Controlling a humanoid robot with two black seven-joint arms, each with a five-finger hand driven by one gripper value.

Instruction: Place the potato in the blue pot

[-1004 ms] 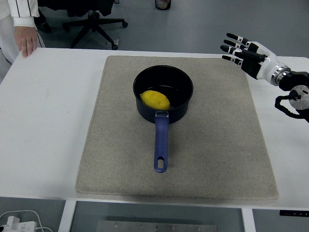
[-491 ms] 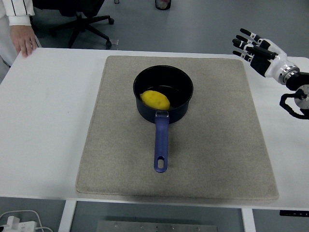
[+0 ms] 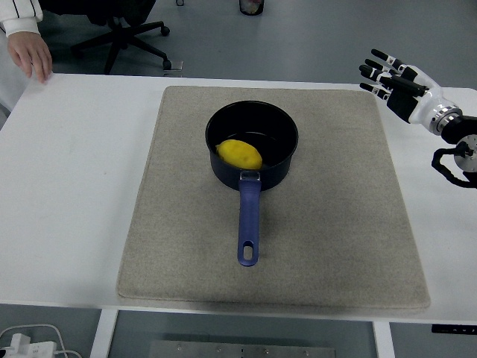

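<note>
A yellow potato (image 3: 239,154) lies inside the blue pot (image 3: 272,165), against its left front wall. The pot stands on the grey mat (image 3: 328,224), its handle (image 3: 248,224) pointing toward the near edge. My right hand (image 3: 387,78) is at the far right, above the mat's back right corner, well apart from the pot. Its fingers are spread and hold nothing. The left arm is out of view.
A person's hand (image 3: 30,56) rests at the table's far left corner. An office chair (image 3: 123,33) stands behind the table. The white table (image 3: 67,186) shows around the mat.
My right hand has drawn back to the right, away from the pot, still open. The person's hand has shifted left and back. The potato and pot have not moved.
</note>
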